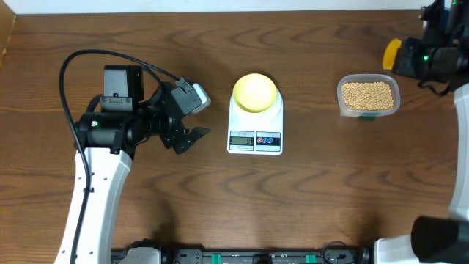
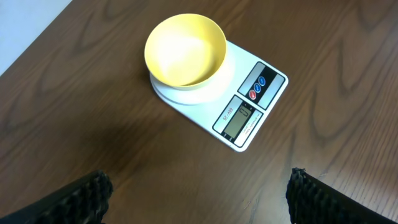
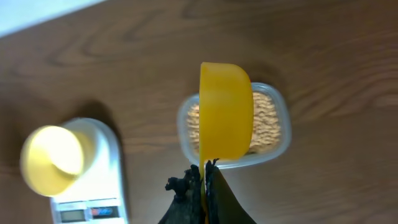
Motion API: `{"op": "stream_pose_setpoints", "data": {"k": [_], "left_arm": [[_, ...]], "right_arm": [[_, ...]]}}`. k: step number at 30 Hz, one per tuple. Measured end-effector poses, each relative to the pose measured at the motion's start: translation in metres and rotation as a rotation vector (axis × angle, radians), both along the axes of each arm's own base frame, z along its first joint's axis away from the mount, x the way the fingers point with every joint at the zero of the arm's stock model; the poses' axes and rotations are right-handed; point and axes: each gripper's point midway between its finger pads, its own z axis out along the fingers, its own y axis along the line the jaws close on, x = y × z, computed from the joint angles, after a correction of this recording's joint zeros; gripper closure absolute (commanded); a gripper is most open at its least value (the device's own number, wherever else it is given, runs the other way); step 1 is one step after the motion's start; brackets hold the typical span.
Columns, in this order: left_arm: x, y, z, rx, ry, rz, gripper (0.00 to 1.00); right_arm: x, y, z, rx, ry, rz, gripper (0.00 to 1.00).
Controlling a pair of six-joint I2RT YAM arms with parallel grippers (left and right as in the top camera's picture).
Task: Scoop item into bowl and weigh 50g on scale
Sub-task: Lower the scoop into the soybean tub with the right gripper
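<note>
1. The risk I judged: my scoop (image 3: 225,112) hung edge-on over the tub (image 1: 340,103) of beans (image 1: 368,94). Carried that way, beans could spill onto the table before reaching the bowl (image 1: 255,92) on the scale (image 1: 255,126).
2. My right jaws were clamped on the scoop's handle.
3. My left jaws stood wide apart, empty, near the scale.

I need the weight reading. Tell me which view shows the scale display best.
Left wrist: the scale display is largest and unobstructed, though digits are unreadable. Overhead shows it small; right wrist blurs it at the bottom edge.
</note>
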Motion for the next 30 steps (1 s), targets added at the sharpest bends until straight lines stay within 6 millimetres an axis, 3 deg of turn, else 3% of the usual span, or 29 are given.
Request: {"op": "stream_pose_setpoints", "data": {"k": [7,13,30], "left_arm": [[0.0,0.0,0.0,0.0,0.0,0.0,0.08],[0.0,0.0,0.0,0.0,0.0,0.0,0.08],[0.0,0.0,0.0,0.0,0.0,0.0,0.08]], "right_arm": [[0.016,-0.014,-0.055,-0.078,0.146,0.119,0.99],[0.014,-0.015,-0.092,-0.12,0.258,0.251,0.99],[0.01,-0.03,-0.101,-0.231,0.306,0.301,0.99]]}}
